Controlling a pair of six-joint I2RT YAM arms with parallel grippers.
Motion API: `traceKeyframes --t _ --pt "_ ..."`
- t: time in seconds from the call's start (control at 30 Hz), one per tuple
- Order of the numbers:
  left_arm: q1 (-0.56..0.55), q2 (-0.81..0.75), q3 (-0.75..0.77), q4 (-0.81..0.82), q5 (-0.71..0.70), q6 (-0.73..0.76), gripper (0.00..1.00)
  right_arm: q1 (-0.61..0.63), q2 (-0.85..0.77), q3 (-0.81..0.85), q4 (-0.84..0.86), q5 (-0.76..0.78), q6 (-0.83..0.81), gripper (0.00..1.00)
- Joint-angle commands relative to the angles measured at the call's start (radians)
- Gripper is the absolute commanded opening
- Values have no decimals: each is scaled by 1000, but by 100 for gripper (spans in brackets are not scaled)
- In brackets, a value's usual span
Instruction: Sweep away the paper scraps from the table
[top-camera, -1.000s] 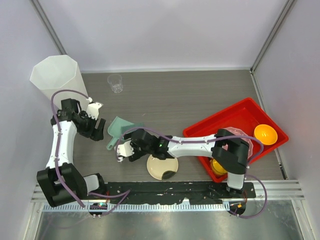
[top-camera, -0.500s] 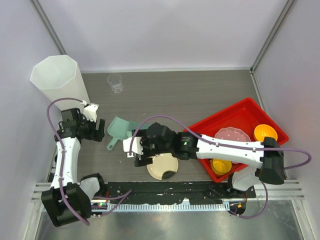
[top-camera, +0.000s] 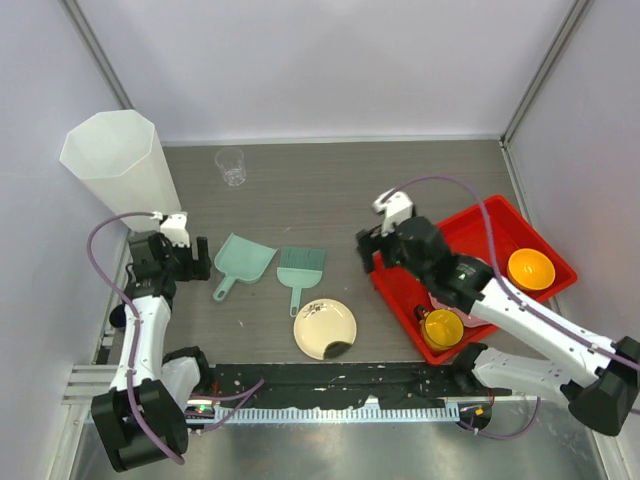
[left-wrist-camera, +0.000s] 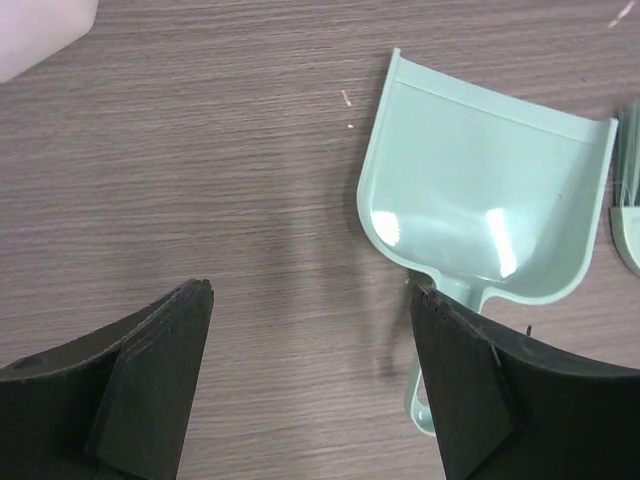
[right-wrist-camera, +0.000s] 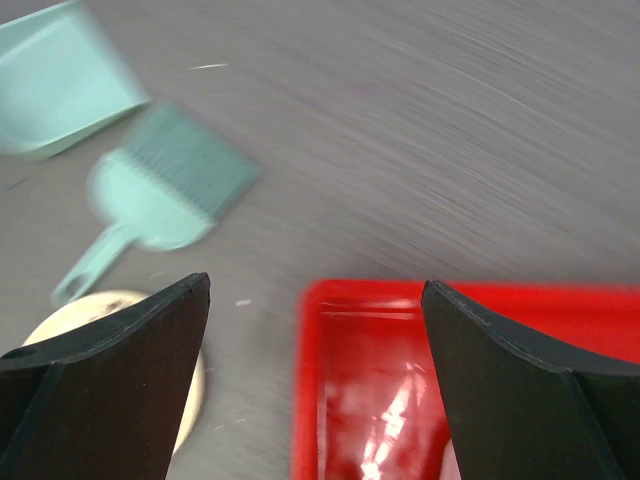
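1. Top external view showed a few paper scraps on the surface (top-camera: 400, 190), tiny flecks (left-wrist-camera: 345, 97) beside the dustpan (top-camera: 245, 260).
2. Left gripper (left-wrist-camera: 310, 295) and right gripper (right-wrist-camera: 315, 285) stood apart, empty.
3. Risk: flecks too fine to sweep could be missed.

Two robot arms are working here, the left arm (top-camera: 143, 335) and the right arm (top-camera: 530, 320). One green dustpan (top-camera: 243, 260), one green brush (top-camera: 299, 268) and one cream plate (top-camera: 325, 328) are lying on the table (top-camera: 350, 190). One clear cup (top-camera: 231, 166) and one tall white bin (top-camera: 118, 160) are standing there too. An orange bowl (top-camera: 530, 268) and a yellow mug are sitting in one red tray (top-camera: 487, 235).
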Motion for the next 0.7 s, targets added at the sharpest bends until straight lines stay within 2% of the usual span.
traceKeyframes --t 0.0,0.17,0.2,0.23,0.37,0.67 --pt "4 -54 -94 271 -85 -151 84 -201 -90 -49 -101 268 255 92" --pt "3 -91 -143 338 -65 -178 87 -344 -58 -82 -135 305 282 92" --pt "3 -97 -154 335 -60 -176 92 -359 -47 -92 -135 319 287 92" --pt "3 -105 -157 331 -62 -173 92 -373 -42 -96 -135 328 292 92" --pt "3 -148 -176 318 -102 -170 96 -401 -58 -127 -115 346 298 92" --pt "3 -154 -200 320 -86 -150 96 -439 -102 -213 -45 354 253 92"
